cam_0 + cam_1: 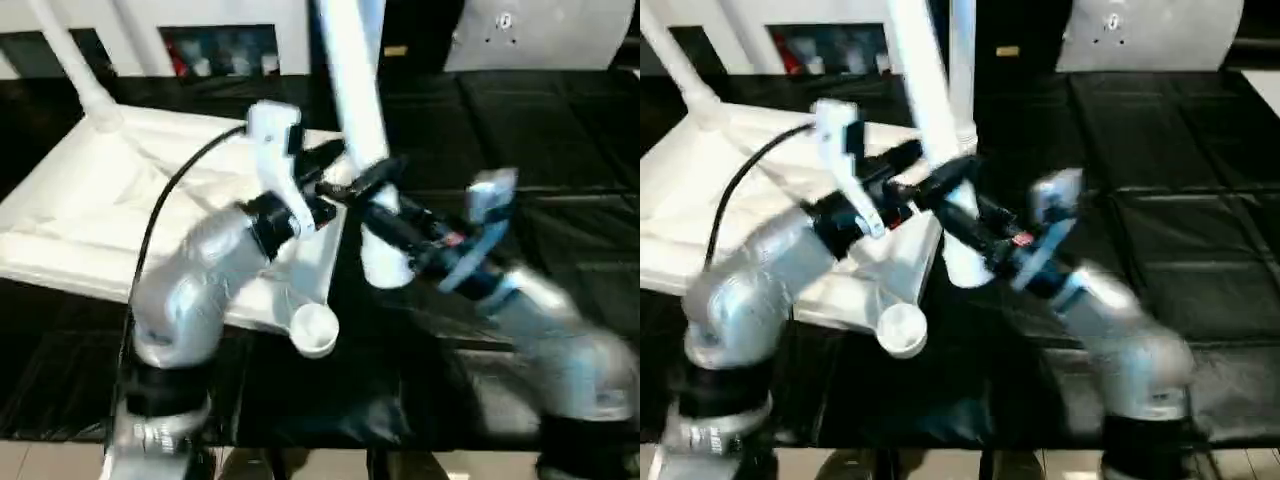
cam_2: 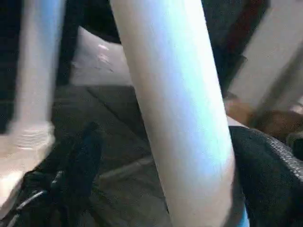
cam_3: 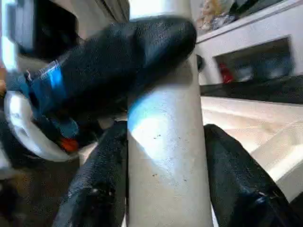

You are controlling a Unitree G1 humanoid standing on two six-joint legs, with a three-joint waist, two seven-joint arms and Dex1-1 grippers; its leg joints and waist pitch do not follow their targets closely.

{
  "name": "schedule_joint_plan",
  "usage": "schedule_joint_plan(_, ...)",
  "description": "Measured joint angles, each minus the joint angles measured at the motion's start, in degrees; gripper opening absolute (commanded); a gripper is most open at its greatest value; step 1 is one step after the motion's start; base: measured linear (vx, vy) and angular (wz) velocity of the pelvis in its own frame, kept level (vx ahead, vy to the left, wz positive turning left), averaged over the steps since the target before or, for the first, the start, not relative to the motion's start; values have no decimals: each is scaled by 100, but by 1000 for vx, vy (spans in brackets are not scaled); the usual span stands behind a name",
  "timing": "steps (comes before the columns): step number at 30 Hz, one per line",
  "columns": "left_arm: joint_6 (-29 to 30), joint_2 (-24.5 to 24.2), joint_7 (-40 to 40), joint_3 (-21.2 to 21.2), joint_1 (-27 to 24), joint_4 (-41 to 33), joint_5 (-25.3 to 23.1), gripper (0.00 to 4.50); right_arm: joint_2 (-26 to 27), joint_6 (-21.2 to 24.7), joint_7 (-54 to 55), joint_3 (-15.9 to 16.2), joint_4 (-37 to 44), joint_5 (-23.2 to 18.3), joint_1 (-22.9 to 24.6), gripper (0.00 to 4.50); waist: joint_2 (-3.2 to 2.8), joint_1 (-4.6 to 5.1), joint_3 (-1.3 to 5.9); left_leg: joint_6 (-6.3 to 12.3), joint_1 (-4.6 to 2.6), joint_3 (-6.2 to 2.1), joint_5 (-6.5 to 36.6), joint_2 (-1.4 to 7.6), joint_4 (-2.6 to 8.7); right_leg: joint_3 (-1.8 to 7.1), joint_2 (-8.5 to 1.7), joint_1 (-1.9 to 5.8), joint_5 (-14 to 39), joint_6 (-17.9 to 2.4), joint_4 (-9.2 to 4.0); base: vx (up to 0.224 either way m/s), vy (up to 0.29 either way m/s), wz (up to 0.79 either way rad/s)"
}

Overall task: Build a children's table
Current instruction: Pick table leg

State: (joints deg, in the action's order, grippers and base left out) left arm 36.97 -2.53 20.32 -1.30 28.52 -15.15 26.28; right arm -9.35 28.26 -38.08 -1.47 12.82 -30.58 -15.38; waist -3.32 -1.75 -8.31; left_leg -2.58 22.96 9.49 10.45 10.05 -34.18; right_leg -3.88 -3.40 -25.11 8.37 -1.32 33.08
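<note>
Place: an indoor robot work area, like a lab or test room.
Work surface: a broad bench covered in black sheeting (image 1: 520, 120), creased into panels, set just for the job.
Backdrop: white wall panels (image 1: 200, 12) with a dark recessed shelf (image 1: 222, 50) holding small red and pale items, too blurred to name.
Fixture: a pale grey panel (image 1: 1150, 30) with a small round fitting stands behind the bench.
Floor: a strip of light tan flooring (image 1: 60, 462) below the bench's near edge.
</note>
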Motion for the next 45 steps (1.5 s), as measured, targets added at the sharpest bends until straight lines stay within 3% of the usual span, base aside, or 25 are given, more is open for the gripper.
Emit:
schedule_joint_plan(4,-1007,-58,-80,-359,-280,14,-616,372,156,-851,-112,433,-450,567,58,189,2,14,-1,0,0,0,0,2,0,0,0,1,3,7,0,0,0,0)
schedule_joint_plan(11,-1776,-211,-64,-642,-612,226,-1193,326,408,-1879,-110,674,-1130,1045,-14,189,3,53,-1,1,0,1,0,2,0,0,0,0,-4,-3,3,0,0,0)
schedule_joint_plan(19,-2227,-210,34,-770,-675,303,-1350,271,479,-2417,-126,763,-1504,1223,-51,189,3,140,-1,1,-1,1,0,2,0,2,0,2,-17,-24,3,0,0,0)
schedule_joint_plan(24,-2095,-17,47,-741,-671,368,-1126,237,481,-2609,-117,762,-1669,1303,-58,189,2,169,0,1,-3,2,0,3,0,2,0,2,-20,-28,7,0,0,0)
schedule_joint_plan(28,-1205,164,-83,-495,-649,277,-534,217,473,-2651,-72,771,-1808,1423,-57,189,2,167,-1,2,-5,3,-1,4,-2,2,1,3,-22,-32,10,0,0,0)
schedule_joint_plan(32,-710,501,-413,-116,-580,239,-64,194,473,-2693,-34,760,-1849,1473,-132,188,2,165,0,2,-1,3,0,4,-13,2,1,4,-24,-35,10,0,0,0)
schedule_joint_plan(43,-233,700,-1060,49,-263,115,-76,188,541,-2857,84,727,-2123,1525,-455,188,2,166,0,6,1,3,-2,6,-22,0,1,5,-30,-35,10,0,0,0)
schedule_joint_plan(44,-226,694,-1091,52,-235,115,-78,188,542,-2856,85,726,-2151,1521,-487,244,3,162,0,6,0,3,-2,7,-23,-1,1,6,-31,-35,10,0,0,0)
schedule_joint_plan(45,-215,684,-1115,57,-201,121,-78,188,547,-2833,78,716,-2167,1484,-509,244,3,159,0,7,0,2,-3,7,-24,-2,1,6,-31,-35,11,0,0,0)
